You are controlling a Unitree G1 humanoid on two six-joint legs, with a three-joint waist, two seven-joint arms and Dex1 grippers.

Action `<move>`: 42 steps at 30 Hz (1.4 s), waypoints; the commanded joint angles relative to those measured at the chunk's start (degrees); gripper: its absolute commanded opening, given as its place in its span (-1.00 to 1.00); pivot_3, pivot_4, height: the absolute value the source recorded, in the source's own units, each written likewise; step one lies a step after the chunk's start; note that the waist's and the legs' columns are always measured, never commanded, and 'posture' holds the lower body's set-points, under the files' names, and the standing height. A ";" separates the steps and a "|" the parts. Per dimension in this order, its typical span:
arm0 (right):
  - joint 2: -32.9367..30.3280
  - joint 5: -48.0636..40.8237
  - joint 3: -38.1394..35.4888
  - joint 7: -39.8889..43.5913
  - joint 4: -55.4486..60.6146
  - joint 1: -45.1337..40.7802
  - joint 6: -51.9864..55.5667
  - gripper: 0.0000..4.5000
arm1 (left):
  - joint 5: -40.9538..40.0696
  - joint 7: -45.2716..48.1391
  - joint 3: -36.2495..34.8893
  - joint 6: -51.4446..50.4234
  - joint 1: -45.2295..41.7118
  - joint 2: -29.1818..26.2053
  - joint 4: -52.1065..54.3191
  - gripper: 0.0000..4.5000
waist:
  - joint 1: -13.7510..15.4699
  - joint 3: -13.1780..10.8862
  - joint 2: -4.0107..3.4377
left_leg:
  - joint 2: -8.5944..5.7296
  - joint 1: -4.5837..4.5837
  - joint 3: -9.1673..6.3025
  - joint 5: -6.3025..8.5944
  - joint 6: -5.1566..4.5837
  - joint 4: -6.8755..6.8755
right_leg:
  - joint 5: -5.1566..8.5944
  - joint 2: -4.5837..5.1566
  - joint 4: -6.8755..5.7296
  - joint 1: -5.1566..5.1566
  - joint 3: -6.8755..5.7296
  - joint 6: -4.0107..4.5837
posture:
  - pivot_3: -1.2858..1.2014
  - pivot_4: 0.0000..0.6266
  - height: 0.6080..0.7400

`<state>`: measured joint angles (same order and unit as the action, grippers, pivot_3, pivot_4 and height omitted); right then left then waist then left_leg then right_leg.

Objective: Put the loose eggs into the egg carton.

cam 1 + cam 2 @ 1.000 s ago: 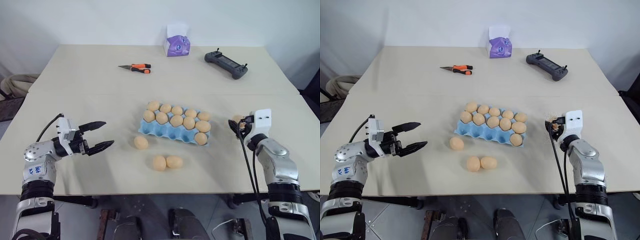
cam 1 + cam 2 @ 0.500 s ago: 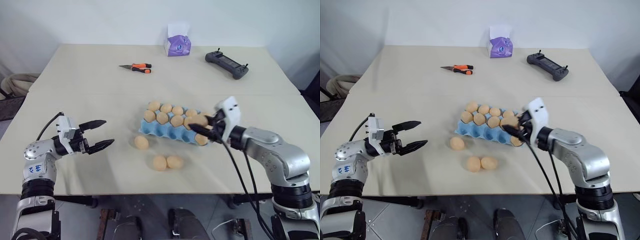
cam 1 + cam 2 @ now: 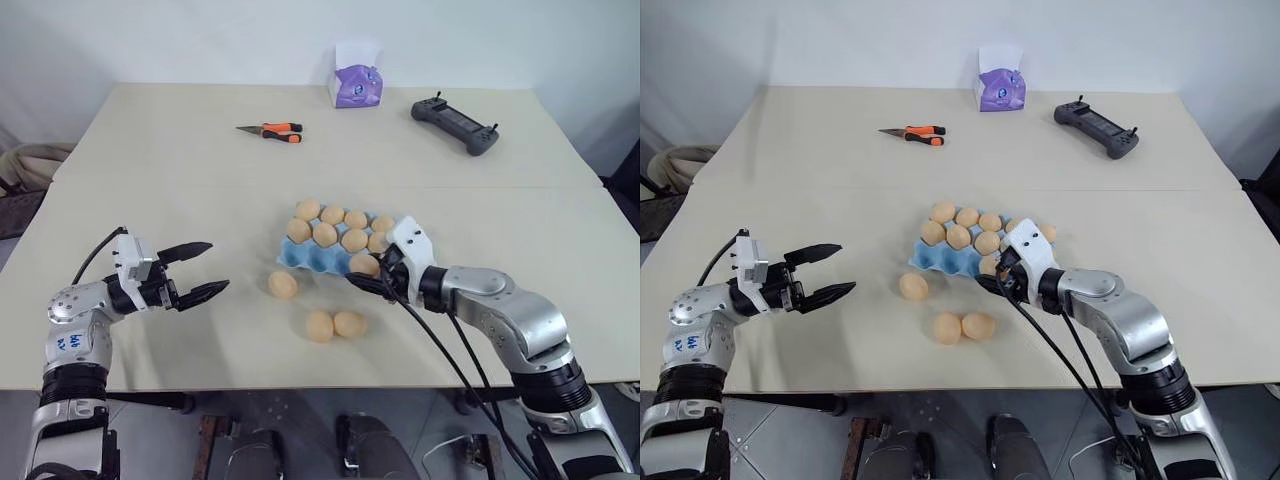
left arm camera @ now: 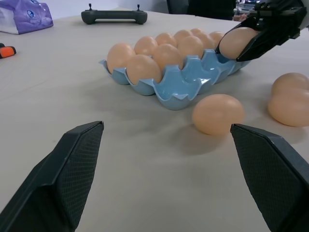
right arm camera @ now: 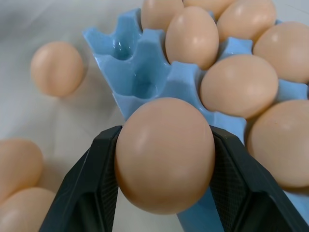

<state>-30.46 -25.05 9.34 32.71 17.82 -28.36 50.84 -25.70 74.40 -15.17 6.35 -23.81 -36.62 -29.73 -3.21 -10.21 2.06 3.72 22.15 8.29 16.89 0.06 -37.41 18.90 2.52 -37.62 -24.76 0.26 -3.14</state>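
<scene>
The light blue egg carton [image 3: 300, 258] lies mid-table, most of its cups filled with tan eggs; the cups at its near-left corner [image 5: 129, 67] are empty. My right gripper [image 3: 364, 274] is shut on one egg [image 5: 164, 154] and hovers over the carton's near row, by those empty cups. Three loose eggs rest on the table in front of the carton: one alone [image 3: 283, 285] and two touching [image 3: 319, 325], [image 3: 349, 323]. At the left my left gripper [image 3: 203, 270] stands open and empty, pointing toward the single egg [image 4: 217, 113], well short of it.
At the far side of the table stand a purple tissue box [image 3: 356, 85], an orange-handled tool [image 3: 270, 131] and a black controller [image 3: 453, 125]. Bare tabletop lies between my left gripper and the carton.
My right arm has swung left from the table's right side to above the carton's near row, carrying the egg. The left gripper has stayed where it was.
</scene>
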 commanded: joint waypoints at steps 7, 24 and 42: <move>-2.16 0.36 -2.91 2.47 1.45 -0.99 -1.95 0.12 | -1.88 -1.02 -1.82 -0.58 0.99 -0.81 2.96 1.00 | 0.02 0.00 0.00 | 0.00 -0.01 0.00 0.00 0.00 0.00 | 0.00 0.00 -0.01 0.00 0.00 0.00 | 0.03 -0.52 1.00; -5.42 -0.47 -6.78 5.41 3.20 0.19 -2.89 0.99 | -1.71 -1.17 -1.26 -1.10 0.29 -0.51 2.72 1.00 | 0.08 0.00 0.00 | -0.01 -0.01 0.00 -0.01 0.01 -0.03 | 0.00 0.00 -0.02 0.01 0.00 0.00 | 0.03 -0.52 1.00; -8.84 -10.42 -25.97 26.67 0.79 19.61 -25.25 0.99 | -2.92 -5.70 -2.54 -2.92 7.37 0.29 12.29 1.00 | 0.28 0.02 0.03 | -0.01 -0.16 0.00 0.01 -0.04 -0.03 | -0.03 -0.04 -0.01 0.21 0.03 -0.05 | 0.03 -0.52 1.00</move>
<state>-38.77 -35.48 -14.68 57.67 19.29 -9.53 28.79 -27.09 69.56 -15.87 3.55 -17.11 -36.41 -20.25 -2.93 -10.20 2.09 3.72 21.97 8.29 16.90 0.01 -37.44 18.88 2.48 -37.63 -24.53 0.29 -3.19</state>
